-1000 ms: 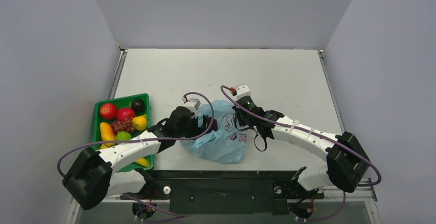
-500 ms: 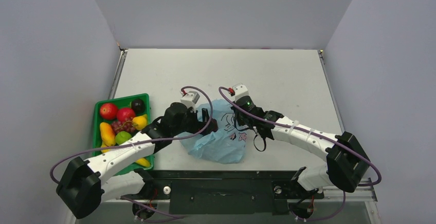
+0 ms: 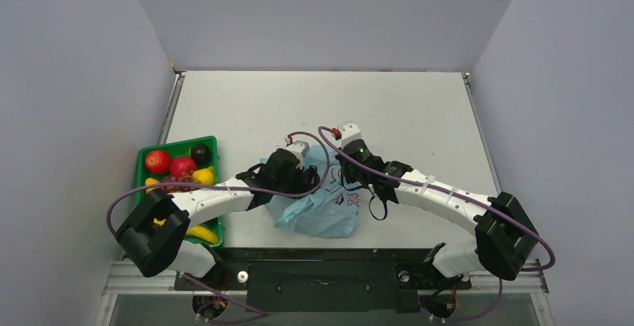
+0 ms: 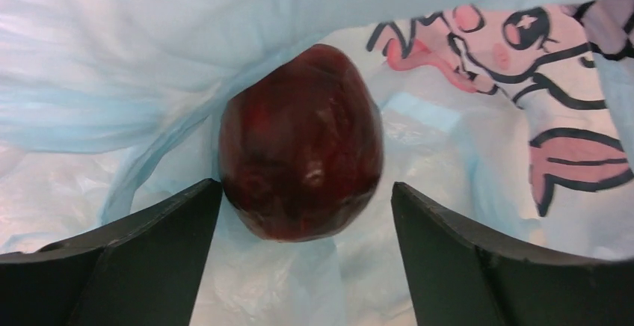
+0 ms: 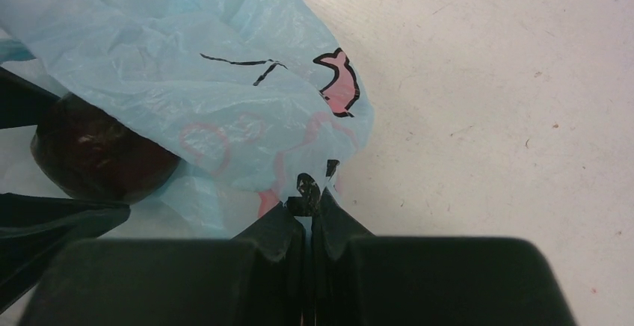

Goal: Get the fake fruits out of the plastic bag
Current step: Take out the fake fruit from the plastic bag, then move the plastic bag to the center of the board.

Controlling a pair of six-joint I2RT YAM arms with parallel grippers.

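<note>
Pale grey walls (image 3: 75, 79) close in a white desk (image 3: 389, 102), scuffed and speckled where the right wrist camera sees it up close.

The left fingers (image 4: 149, 251) stand wide apart inside the plastic bag (image 4: 112, 57), one black tip at lower left of the wrist view and one at lower right. Between them sits the maroon fruit (image 4: 299, 146), dark, glossy and egg-shaped. The tip at lower left looks right against the fruit's skin and the other is just beside it (I can't swear either one is pressing). Thin blue film drapes over the fruit's top, and a pink and black cartoon figure (image 4: 553, 117) is printed at upper right.

The right fingers (image 5: 277, 236) are pressed tight together at the bottom centre of their own view, with a small fold of the bag's edge nipped between the tips. From there the bag billows up and to the left. The same maroon fruit shows under the raised film at the left edge of that frame.

From overhead, the bag lies crumpled at the lower middle of the desk, and the left arm (image 3: 213, 200) and right arm (image 3: 441, 195) meet over it. Well off at the left edge, a green tray (image 3: 179, 141) holds a heap of other fruit (image 3: 182, 167), partly hidden by the left arm.
</note>
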